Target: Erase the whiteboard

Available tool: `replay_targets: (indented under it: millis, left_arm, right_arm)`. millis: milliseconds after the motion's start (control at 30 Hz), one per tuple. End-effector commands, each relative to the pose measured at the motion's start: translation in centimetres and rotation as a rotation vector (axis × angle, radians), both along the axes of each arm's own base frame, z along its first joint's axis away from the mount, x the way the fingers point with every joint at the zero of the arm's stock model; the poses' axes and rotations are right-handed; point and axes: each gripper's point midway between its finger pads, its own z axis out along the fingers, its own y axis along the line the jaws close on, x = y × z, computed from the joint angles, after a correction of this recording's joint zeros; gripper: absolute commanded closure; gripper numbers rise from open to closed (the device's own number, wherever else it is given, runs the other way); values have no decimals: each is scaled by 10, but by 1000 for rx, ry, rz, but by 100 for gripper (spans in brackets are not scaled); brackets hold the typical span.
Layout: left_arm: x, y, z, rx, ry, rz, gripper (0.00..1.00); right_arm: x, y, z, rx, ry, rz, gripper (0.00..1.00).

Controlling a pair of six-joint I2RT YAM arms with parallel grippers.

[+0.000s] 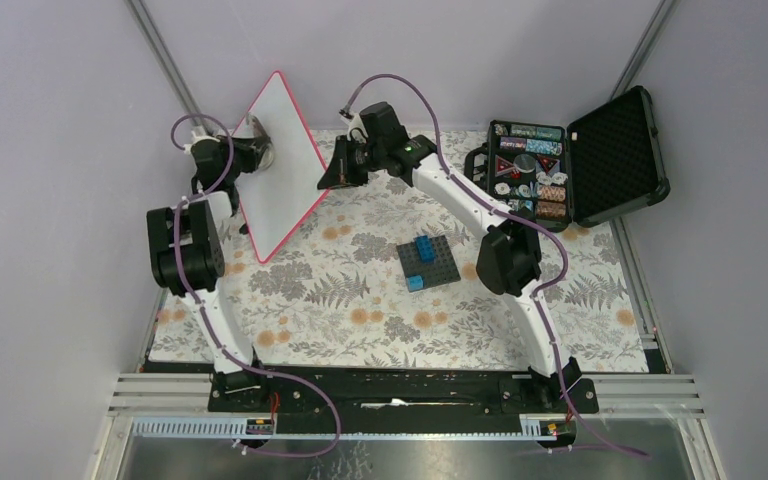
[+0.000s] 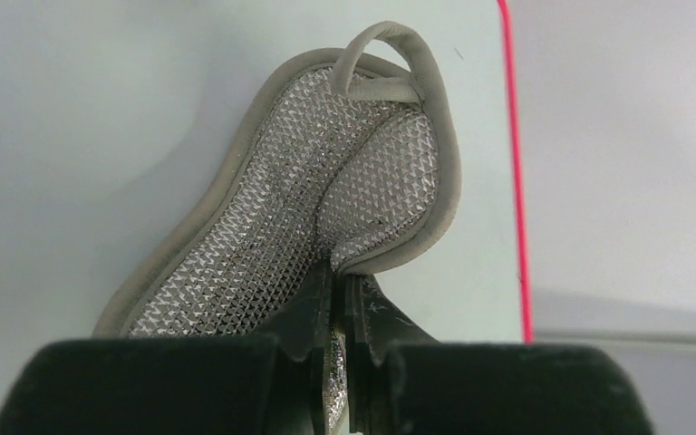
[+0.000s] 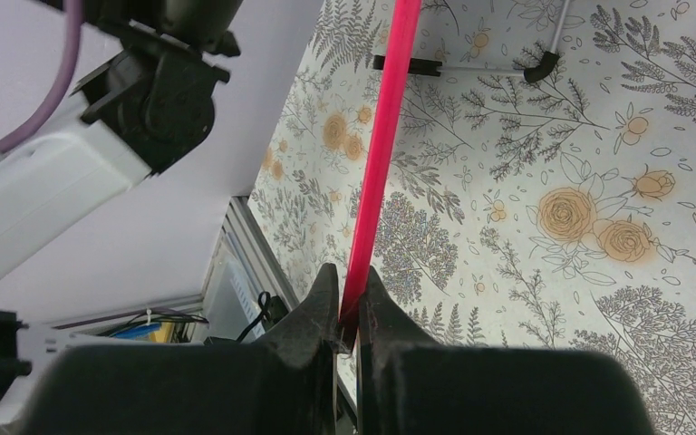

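Observation:
The whiteboard [image 1: 280,160], white with a red-pink frame, stands tilted on its edge at the back left of the table. My right gripper [image 1: 338,170] is shut on its right frame edge [image 3: 381,145]; the red frame runs up from between the jaws. My left gripper [image 1: 260,152] is shut on a silver mesh cloth pad with a grey border and loop [image 2: 326,208], which lies against the board's white face [image 2: 100,109]. The board's red edge [image 2: 513,163] shows to the right. No handwriting shows on the board.
A dark baseplate [image 1: 430,264] with blue bricks lies mid-table on the floral cloth [image 1: 360,300]. An open black foam-lined case [image 1: 570,165] with chips stands at the back right. A metal stand [image 3: 471,65] lies on the cloth beyond the board.

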Motion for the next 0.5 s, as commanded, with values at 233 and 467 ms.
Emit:
replay_targets:
  millis: [233,467]
  left_arm:
    - [-51,-152,63,52,-80,-465,100]
    - [-17,-85,4,12,70,-369,100]
  right_arm:
    - [-38,39,3,45,-202,235,100]
    - [-42,39,2,49,-185,242,100]
